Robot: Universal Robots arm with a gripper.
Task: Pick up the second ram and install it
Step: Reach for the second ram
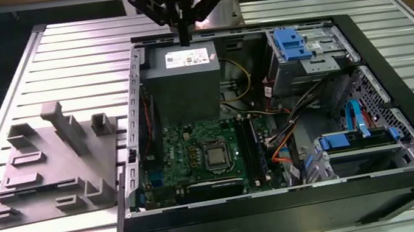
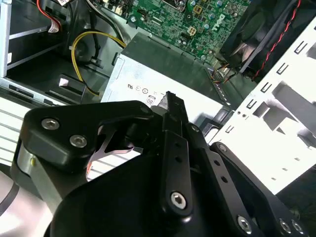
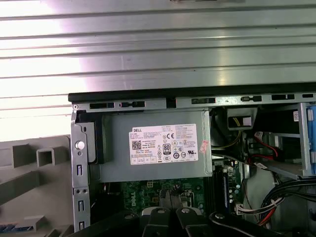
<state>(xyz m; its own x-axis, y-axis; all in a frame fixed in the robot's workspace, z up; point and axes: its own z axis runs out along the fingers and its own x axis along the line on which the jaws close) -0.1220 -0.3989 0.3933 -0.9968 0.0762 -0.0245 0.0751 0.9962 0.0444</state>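
The gripper [image 1: 183, 42] hangs at the top centre of the exterior view, above the grey power-supply box [image 1: 181, 70], its fingers [image 2: 173, 118] pressed together and holding nothing I can see. At centre frame a dark bluish ram stick [image 1: 257, 142] stands in the motherboard [image 1: 187, 149] slots. I cannot tell whether it is the second one.

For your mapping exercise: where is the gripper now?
The gripper hangs over the grey power-supply box, in the far corner of the case on the exterior view's left.
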